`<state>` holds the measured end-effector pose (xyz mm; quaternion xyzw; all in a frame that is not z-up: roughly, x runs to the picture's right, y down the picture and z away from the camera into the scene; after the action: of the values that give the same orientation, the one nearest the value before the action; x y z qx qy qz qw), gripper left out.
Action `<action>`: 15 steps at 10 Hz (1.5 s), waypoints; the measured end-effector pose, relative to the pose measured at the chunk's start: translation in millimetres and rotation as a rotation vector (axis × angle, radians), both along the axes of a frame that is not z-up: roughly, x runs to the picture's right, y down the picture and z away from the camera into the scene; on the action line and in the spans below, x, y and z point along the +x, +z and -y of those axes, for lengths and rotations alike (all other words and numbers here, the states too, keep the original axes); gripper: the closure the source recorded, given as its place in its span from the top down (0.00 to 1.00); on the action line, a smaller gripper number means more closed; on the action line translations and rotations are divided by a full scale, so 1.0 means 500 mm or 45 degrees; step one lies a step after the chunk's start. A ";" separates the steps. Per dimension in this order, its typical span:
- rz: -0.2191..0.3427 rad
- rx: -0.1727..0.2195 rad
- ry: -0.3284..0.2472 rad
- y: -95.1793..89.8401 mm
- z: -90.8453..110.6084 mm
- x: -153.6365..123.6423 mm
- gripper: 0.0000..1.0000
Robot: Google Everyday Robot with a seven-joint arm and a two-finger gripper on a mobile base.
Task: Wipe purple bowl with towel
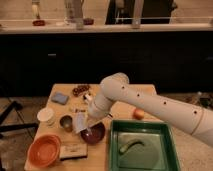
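The gripper (88,126), clamped on the towel (80,122), hung at the left rim of the purple bowl (95,135) beside the green tray (142,123); wiping appeared in hand, next requiring the cloth swept round inside.

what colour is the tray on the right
Green tray, camera view. The gripper holds the towel over the purple bowl.

purple bowl (95,134) was glossy dark maroon, plain. gripper (89,127) on the white arm (150,105) sat over the bowl's left rim, clamped on the pale grey-blue towel (80,122). Left of the bowl: orange bowl (44,150). Right: green tray (114,147). Behind: grey-blue cloth (60,98).
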<state>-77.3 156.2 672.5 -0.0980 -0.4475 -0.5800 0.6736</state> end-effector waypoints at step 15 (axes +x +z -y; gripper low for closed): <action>-0.384 -0.160 -0.302 0.036 -0.134 0.000 0.00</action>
<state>-77.2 223.5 690.5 -0.2778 -0.3622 -0.6049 0.6525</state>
